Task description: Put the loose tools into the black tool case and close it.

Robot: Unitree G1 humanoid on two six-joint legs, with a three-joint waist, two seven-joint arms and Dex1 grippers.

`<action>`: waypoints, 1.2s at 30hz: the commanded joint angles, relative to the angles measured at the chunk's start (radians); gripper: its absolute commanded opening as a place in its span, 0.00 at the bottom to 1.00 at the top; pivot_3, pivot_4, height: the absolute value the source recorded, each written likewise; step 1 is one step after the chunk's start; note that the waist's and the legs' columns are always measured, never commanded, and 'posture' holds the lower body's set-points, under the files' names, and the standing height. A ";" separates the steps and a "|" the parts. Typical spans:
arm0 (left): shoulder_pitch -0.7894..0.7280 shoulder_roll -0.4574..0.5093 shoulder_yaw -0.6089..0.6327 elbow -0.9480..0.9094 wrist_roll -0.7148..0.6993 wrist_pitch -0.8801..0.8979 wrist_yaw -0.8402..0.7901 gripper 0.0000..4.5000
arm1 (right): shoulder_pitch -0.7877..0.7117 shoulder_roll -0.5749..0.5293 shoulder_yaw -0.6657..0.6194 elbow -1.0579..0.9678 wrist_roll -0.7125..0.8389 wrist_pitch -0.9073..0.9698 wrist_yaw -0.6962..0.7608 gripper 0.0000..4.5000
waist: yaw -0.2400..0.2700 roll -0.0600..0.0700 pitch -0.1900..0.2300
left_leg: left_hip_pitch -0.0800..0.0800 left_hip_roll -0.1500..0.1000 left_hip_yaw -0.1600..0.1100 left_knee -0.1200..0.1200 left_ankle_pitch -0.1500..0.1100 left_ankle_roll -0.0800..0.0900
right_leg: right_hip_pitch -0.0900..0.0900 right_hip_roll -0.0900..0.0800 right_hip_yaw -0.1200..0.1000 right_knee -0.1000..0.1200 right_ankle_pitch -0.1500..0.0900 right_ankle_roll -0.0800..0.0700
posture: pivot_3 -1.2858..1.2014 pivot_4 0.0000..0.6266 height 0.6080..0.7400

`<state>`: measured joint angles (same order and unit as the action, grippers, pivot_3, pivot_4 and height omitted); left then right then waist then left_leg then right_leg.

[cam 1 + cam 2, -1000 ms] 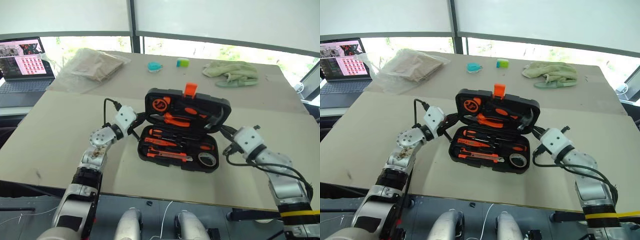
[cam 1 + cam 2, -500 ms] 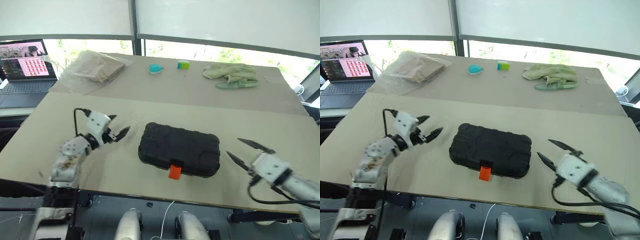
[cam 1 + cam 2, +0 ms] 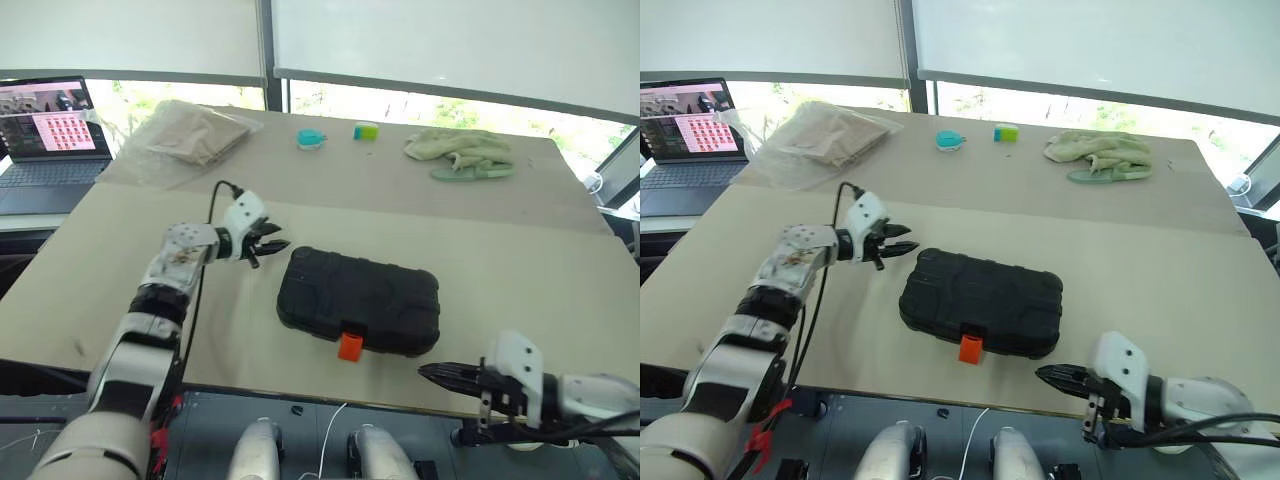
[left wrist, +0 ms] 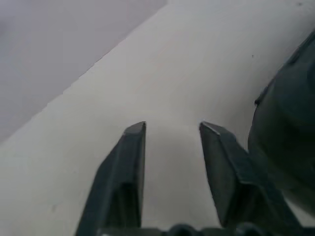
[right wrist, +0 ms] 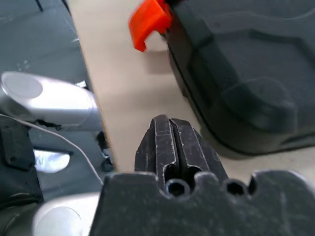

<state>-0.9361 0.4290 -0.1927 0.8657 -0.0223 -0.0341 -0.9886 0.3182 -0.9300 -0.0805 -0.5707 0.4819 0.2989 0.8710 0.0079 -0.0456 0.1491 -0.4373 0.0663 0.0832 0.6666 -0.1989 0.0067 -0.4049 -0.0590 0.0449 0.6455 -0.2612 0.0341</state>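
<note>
Black tool case [image 3: 359, 300] lies shut on the counter [image 3: 540, 270], orange latch [image 3: 350, 346] down, between the 2 hands: left hand [image 3: 272, 243] just beside it, narrowly parted, empty; right hand [image 3: 430, 373] pinched closed, empty, near the latch.

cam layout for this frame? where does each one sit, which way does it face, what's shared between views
Left/right eye views: head stereo pair, looking forward and down at the closed black tool case; both arms show.
Left wrist view: along the open left gripper, table ahead.
Right wrist view: along the shut right gripper, table edge and floor beyond.
Shared: every view shows the case; right wrist view and eyes its orange latch.
</note>
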 commanded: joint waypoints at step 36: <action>0.038 -0.094 -0.296 -0.295 0.137 -0.109 -0.340 0.05 | -0.232 0.074 0.120 0.026 -0.141 0.262 -0.036 0.00 | -0.001 0.010 -0.007 | 0.006 0.000 -0.002 0.003 -0.001 0.001 | 0.006 0.001 0.001 0.002 0.000 0.001 | 0.52 0.24 1.00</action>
<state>-0.9178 0.3347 -0.4443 0.5021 0.0468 -0.1405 -1.3473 0.1101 -0.8697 0.0172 -0.5413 0.3635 0.5420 0.8629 0.0074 -0.0358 0.1423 -0.4298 0.0664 0.0813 0.6695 -0.1998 0.0077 -0.3971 -0.0577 0.0458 0.6474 -0.2612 0.0346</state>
